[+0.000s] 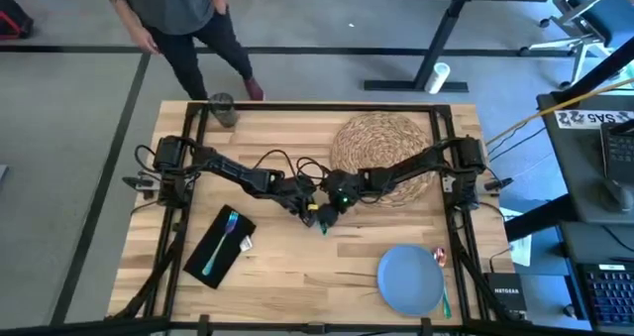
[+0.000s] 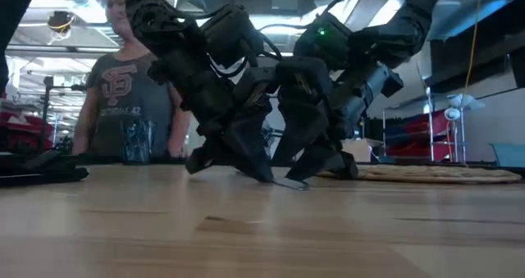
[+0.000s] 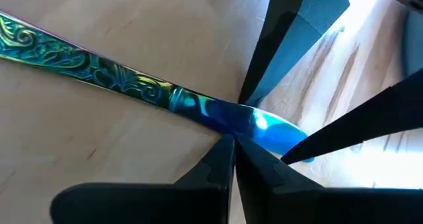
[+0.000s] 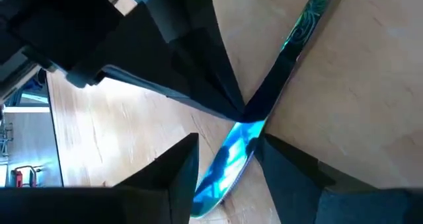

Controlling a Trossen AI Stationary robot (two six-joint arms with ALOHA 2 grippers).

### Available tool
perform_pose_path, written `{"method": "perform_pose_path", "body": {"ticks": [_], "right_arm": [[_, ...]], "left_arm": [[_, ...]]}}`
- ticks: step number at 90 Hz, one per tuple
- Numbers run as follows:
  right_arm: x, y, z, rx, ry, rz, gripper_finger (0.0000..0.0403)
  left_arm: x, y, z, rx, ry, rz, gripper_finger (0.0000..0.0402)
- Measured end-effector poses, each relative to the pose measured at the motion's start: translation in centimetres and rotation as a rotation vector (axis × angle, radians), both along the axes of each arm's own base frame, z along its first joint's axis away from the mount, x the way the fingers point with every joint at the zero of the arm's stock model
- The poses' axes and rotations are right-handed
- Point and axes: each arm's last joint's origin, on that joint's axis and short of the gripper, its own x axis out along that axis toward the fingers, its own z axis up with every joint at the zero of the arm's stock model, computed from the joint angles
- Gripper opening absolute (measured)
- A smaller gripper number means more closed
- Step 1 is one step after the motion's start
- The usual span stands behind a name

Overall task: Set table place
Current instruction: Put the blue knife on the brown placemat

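My left gripper (image 3: 232, 145) pinched the knife (image 3: 132, 85) mid-table (image 1: 297, 277); my right gripper (image 4: 225, 151) straddled it, open; plate (image 1: 411, 280) unplaced.

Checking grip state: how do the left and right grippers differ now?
The left gripper is shut on the teal cutlery; the right gripper is open, fingers straddling it. The left reaches in from the table's left side, the right from over the placemat. Both sit low at mid-table.
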Motion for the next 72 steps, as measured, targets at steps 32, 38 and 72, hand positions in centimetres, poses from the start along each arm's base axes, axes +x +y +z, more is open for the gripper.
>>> {"method": "perform_pose_path", "body": {"ticks": [32,38,72], "right_arm": [[0.00,-0.02,0.01,-0.002,0.000,-0.007,0.0149],[0.00,-0.02,0.01,-0.003,-0.001,-0.007,0.0149],[0.05,-0.03,0.03,-0.016,-0.021,0.002,0.0084]], "left_arm": [[0.00,0.15,-0.13,0.001,0.003,-0.004,0.0000],[0.00,0.18,-0.16,0.000,0.003,-0.004,0.0000],[0.16,0.34,-0.08,0.016,-0.020,-0.007,0.0000]]}}
